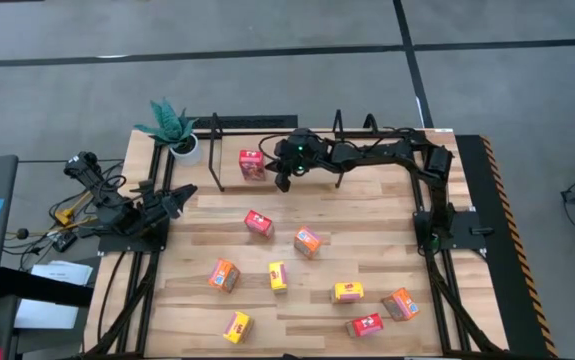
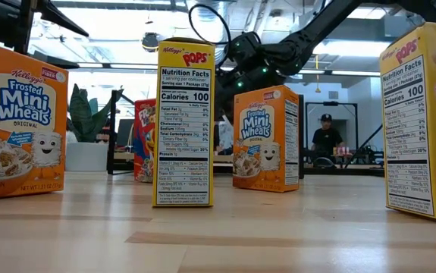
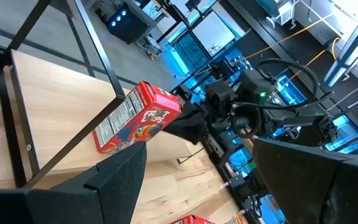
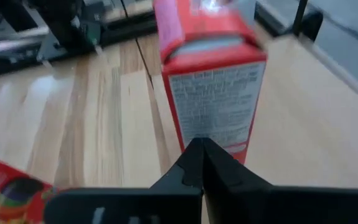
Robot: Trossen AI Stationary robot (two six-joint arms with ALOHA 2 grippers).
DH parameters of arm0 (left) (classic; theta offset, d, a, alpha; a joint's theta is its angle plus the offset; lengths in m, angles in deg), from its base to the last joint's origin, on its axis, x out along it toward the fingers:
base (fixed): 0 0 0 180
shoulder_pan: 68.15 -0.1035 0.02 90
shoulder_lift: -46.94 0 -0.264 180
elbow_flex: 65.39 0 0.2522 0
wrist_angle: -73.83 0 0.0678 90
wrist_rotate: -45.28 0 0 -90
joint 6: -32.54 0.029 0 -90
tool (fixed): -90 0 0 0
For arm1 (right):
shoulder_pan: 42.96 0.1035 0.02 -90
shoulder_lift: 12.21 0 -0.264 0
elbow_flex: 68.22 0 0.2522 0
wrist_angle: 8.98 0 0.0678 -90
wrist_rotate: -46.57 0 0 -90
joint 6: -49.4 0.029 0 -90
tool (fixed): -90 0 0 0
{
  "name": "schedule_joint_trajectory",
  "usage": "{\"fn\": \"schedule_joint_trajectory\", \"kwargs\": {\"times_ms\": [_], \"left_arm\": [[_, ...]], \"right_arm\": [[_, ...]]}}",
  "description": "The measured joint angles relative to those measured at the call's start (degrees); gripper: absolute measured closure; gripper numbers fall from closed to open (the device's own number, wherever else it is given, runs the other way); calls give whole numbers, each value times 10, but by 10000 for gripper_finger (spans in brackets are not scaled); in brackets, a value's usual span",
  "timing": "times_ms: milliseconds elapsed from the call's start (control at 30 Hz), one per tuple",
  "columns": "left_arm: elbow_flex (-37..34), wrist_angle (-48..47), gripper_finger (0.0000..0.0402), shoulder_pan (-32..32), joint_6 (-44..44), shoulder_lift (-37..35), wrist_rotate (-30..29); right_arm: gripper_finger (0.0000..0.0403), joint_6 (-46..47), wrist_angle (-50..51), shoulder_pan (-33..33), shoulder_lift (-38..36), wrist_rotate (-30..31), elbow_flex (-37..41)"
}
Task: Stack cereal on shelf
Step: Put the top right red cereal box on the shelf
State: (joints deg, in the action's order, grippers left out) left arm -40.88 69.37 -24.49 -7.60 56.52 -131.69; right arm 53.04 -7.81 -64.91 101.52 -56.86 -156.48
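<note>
The right gripper point(image 1: 283, 182) reaches in at the far side of the table, its fingers point(image 4: 198, 163) pressed together with nothing between them. Its tips sit just beside a red Froot Loops box point(image 1: 251, 164) point(image 3: 138, 118) that stands on the light wooden base of the shelf point(image 1: 229, 123), between the black rod uprights; whether tip and box touch cannot be told. In the right wrist view the box's white nutrition panel point(image 4: 215, 102) faces the fingertips, its print too blurred to read.

The left gripper point(image 1: 180, 193) waits at the table's left edge, jaws spread wide and holding nothing, pointed toward the shelf.

In the low view, nearest the camera, a yellow Kellogg's Corn Pops box point(image 2: 185, 123) shows "Nutrition Facts" and "Calories 100". To the left an orange Kellogg's Frosted Mini Wheats Original box point(image 2: 19, 130) stands upright; another yellow Pops box point(image 2: 422, 121) is at the right edge. Farther back stands a second orange Mini Wheats box point(image 2: 266, 139).

From above, 8 boxes lie scattered on the table: 2 red, 3 orange, 3 yellow. A potted plant point(image 1: 172, 127) stands at the shelf's left end. A person point(image 2: 326, 136) stands in the room beyond.
</note>
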Motion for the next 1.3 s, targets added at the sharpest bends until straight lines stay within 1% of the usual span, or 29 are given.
{"fn": "schedule_joint_trajectory", "kwargs": {"times_ms": [300,567,700,900,1167,1300], "left_arm": [[0,0,116,0,0,0,-7],[0,0,116,0,0,0,-7],[0,0,116,0,0,0,-7],[0,0,116,0,0,0,-7],[0,-1,116,0,0,0,-7],[0,-10,116,0,-1,0,-7]], "right_arm": [[372,10,-14,0,0,0,0],[387,9,-36,0,0,0,0],[384,9,-39,0,0,0,0],[369,10,-25,0,0,7,0],[387,13,14,-8,-6,16,0],[384,9,7,-1,-6,21,0]]}}
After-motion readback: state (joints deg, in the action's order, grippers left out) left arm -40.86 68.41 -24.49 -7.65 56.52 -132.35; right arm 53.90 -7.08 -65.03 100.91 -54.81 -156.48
